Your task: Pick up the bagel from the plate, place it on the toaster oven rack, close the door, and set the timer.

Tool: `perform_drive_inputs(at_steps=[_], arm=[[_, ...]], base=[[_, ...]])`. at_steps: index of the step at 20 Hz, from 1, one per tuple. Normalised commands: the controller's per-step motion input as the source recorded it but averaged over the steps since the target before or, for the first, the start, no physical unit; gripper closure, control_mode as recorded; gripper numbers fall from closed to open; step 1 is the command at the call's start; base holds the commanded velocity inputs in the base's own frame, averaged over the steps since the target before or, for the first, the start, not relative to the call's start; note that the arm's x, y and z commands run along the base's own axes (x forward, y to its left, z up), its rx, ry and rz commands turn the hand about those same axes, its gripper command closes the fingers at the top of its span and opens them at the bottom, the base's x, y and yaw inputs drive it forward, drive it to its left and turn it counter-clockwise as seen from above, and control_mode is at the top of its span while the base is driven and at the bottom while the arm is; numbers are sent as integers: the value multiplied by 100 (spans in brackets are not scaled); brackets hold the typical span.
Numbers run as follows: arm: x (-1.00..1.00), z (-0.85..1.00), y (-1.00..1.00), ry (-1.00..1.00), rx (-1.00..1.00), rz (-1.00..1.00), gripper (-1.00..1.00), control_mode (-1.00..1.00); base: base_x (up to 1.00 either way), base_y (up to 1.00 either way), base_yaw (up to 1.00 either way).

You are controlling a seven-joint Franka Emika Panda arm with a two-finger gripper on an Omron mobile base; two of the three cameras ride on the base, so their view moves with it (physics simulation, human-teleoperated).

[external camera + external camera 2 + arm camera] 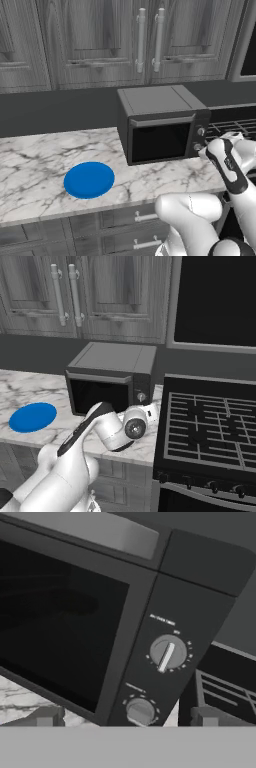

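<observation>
Starting at the left of the table (pixel 30 165): the plate (pixel 89 179) sits bare, no bagel on it, well apart from the oven. I can't make out the bagel anywhere; prob. it's inside on the rack, but the black glass hides the interior (just dim shapes behind it in the hand view). Next along, the door (pixel 160 141) looks shut, handle bar along its top edge.

So the step in hand, I'd say, is the timer. On the oven's right side is the control strip w/ two knobs: upper knob (pixel 168 653), pointer tilted a bit past vertical, and lower knob (pixel 140 710). The gripper (pixel 125 719) hovers just in front of the strip, fingers (pixel 45 717) spread wide w/ the lower knob between them, not touching yet.

To do it well: check which knob is the timer (labels too blurry to read), centre the fingers on it, ease straight in, close gently, then rotate the wrist about the knob's axis w/o pushing the oven back.
</observation>
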Motion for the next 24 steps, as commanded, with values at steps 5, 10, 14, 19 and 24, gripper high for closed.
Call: perform_drive_inputs(at_steps=[5,10,14,19,24], arm=[[22,0,-10,0,0,0,-100,-100],[5,0,-10,-1,0,0,-100,-100],[0,-5,-6,-1,0,0,-100,-100],[0,-10,-4,0,0,0,-100,-100],[4,-9,-1,0,0,0,-100,-100]], base=[[0,0,0],[0,0,0],[0,0,0],[0,0,0],[0,0,0]])
